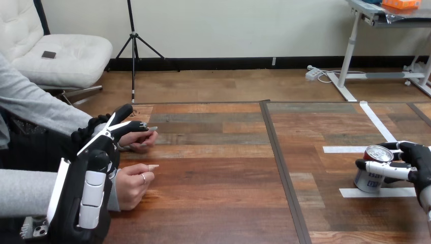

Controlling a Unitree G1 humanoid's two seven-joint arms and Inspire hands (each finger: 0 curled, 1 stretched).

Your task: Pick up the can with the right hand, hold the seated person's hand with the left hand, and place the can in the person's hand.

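A silver can point(370, 179) with a blue label stands upright on the table at the right, on a white tape strip. My right hand point(418, 161) is beside it, with one finger across its front and the rest curled behind its rim. At the left, my left hand point(109, 136) reaches over the person's hand at the view's upper left point(143, 140). Its fingers point(136, 125) are held fairly straight in the air above that hand, with the thumb raised, and I see no curl round it. The person's other hand point(133, 184) rests loosely curled on the table just below.
White tape strips point(376, 192) mark the table's right part. A dark seam point(281, 157) runs front to back down the table's middle. Bare wood lies between the person's hands and the can. My left forearm point(87, 201) covers the table's lower left corner.
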